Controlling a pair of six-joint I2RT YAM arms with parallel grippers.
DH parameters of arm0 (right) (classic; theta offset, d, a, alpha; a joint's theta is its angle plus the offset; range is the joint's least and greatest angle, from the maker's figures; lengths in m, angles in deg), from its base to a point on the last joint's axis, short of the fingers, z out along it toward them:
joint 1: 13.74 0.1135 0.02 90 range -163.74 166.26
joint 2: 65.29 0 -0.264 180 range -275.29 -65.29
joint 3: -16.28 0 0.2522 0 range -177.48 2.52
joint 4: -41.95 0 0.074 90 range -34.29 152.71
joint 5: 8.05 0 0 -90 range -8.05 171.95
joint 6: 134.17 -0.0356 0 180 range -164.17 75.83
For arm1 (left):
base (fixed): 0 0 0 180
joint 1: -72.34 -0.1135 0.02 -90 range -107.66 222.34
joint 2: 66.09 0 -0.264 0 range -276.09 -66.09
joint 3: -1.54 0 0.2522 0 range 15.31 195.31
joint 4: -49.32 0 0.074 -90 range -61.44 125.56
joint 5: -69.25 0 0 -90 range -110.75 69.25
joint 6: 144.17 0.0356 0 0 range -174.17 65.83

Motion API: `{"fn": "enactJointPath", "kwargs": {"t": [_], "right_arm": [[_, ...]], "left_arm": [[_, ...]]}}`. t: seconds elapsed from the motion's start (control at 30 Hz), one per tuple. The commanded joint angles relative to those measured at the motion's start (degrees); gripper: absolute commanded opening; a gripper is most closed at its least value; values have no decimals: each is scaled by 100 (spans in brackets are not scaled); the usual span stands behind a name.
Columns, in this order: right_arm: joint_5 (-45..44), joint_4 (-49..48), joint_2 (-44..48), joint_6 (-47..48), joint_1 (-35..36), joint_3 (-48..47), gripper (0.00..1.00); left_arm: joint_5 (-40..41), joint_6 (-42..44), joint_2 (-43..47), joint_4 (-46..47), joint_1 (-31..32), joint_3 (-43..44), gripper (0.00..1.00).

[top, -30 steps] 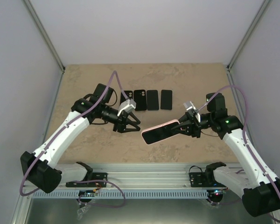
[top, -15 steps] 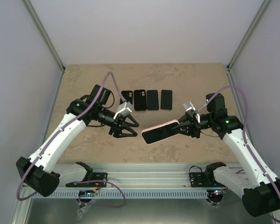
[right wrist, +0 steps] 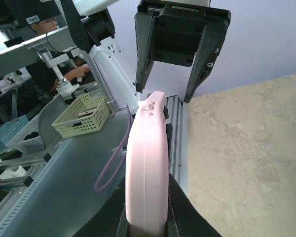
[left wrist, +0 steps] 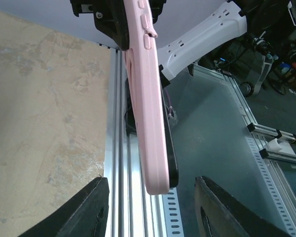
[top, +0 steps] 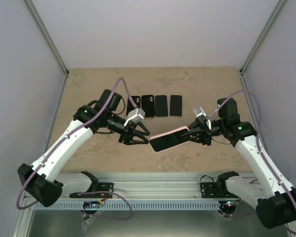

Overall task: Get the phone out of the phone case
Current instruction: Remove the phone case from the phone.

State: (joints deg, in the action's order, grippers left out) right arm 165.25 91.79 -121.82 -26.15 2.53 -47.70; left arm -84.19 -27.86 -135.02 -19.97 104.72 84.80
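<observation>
- The right gripper [top: 191,133] is pinching one end of the pink case [top: 168,139] between its two fingers, which are pressing on the case's flat faces in the right wrist view [right wrist: 147,222].
- The phone [left wrist: 170,165] is sitting inside the pink case, showing as a dark strip along one side of the pink edge [left wrist: 148,113].
- The case is hanging in the air above the table [top: 202,84], between the two arms and near the front edge. It is standing on its long edge and pointing from the right gripper towards the left one.
- The left gripper [top: 147,138] is holding its fingers spread wide, one on each side of the case's free end.
- In the left wrist view, both left fingers [left wrist: 89,210] are standing apart from the case, touching neither face.
- From the right wrist camera, the left gripper [right wrist: 171,96] is facing the case head on, its dark fingers straddling the far tip of the pink edge [right wrist: 147,168].
- Both white arms are reaching inward from their bases, and a purple cable [top: 119,84] is looping over the left arm.
- Four dark flat slabs [top: 161,105] are lying in a row farther back on the table, well apart from the grippers.
- A metal rail [top: 153,190] is running along the near edge of the table.
</observation>
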Motion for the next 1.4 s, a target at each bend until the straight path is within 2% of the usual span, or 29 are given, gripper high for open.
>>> {"fn": "enactJointPath", "kwargs": {"t": [0.0,0.17,0.43,0.77,1.07,1.37], "right_arm": [[275,-32,-4,80,51,-230,1],[283,-49,-7,85,61,-240,1],[286,-26,24,96,61,-235,1],[302,-119,9,-9,61,-241,1],[387,-105,-15,59,77,-271,0],[521,20,6,186,151,-312,1]], "left_arm": [[101,-198,-8,242,29,91,48],[310,-368,-27,406,24,49,44],[396,-428,-33,482,28,-31,42],[1120,-482,-66,586,31,-102,40],[1931,-797,-162,888,28,-260,30],[2034,-810,-367,848,35,-281,28]]}}
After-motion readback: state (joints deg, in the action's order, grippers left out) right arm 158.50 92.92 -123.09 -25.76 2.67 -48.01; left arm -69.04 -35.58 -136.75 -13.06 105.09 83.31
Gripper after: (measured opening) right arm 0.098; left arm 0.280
